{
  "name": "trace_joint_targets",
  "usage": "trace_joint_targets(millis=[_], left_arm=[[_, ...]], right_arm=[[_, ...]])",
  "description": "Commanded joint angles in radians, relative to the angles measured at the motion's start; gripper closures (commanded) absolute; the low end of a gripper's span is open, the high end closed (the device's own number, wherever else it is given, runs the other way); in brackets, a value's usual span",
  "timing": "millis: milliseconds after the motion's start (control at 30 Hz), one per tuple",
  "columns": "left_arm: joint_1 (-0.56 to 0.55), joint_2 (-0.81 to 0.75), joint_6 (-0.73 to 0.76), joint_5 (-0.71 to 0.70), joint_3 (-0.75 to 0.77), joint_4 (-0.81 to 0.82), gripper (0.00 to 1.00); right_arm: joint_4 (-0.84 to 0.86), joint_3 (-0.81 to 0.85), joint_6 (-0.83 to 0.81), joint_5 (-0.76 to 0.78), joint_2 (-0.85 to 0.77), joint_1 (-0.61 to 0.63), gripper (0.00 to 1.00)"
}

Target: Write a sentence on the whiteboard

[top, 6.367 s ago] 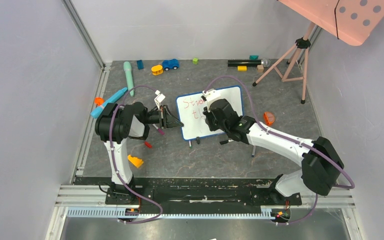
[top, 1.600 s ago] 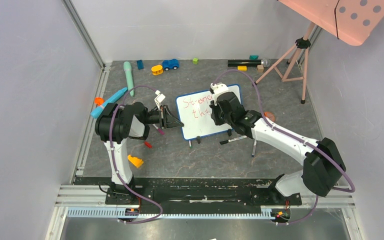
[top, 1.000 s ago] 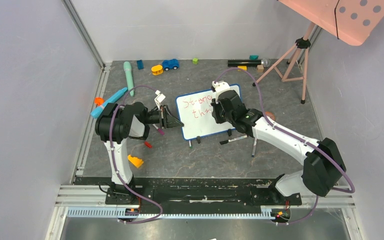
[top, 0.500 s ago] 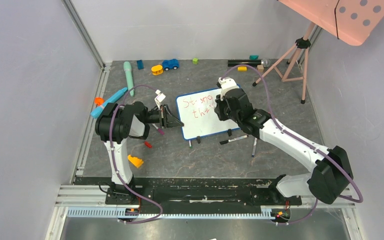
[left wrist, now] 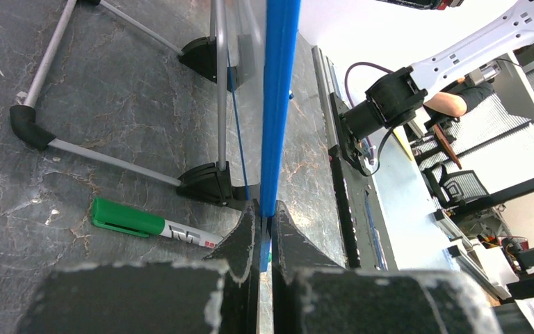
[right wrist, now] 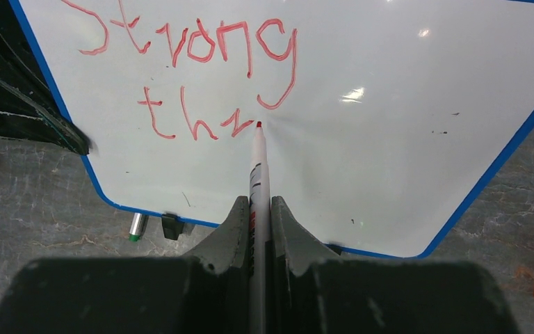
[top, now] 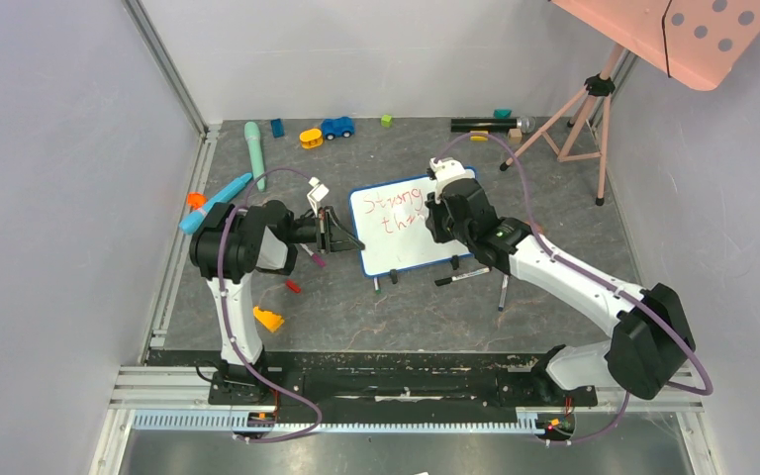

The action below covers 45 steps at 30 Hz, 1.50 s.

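Only wrist views reveal grips: right tool [right wrist: 257, 203] pinches marker [right wrist: 257, 163], left tool [left wrist: 264, 212] clamps whiteboard [left wrist: 280, 83].

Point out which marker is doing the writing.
The red-tipped marker clamped in the right tool, its tip at the whiteboard. The green-capped marker and the black marker lie loose on the table, ungripped.

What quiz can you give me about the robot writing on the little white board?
1. True or false: the left gripper is shut on the edge of the blue-framed white rectangular whiteboard.
2. The top line of the red handwritten sentence reads: A Strong, B Stop, C Hello?
3. Fill in: the right gripper holds a slim red-tipped ____.
Key: 1 true; 2 A; 3 marker.
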Motion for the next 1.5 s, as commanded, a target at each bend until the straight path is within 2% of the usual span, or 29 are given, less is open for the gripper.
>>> trace_joint_targets(millis=[0, 500, 1033, 1467], left_arm=[[-0.012, 0.012, -0.035, 0.044, 0.022, 0.081, 0.98], [-0.013, 0.013, -0.035, 0.045, 0.024, 0.081, 0.98], [-0.014, 0.010, -0.033, 0.045, 0.019, 0.081, 0.98], [-0.016, 0.008, -0.032, 0.046, 0.018, 0.081, 0.98]], right_arm=[[0.031, 0.008, -0.011, 0.021, 0.012, -0.001, 1.00], [0.027, 0.052, -0.013, 0.037, 0.054, -0.002, 1.00], [0.038, -0.021, 0.003, -0.008, 0.025, -0.003, 1.00], [-0.011, -0.023, -0.016, 0.081, 0.007, -0.002, 1.00]])
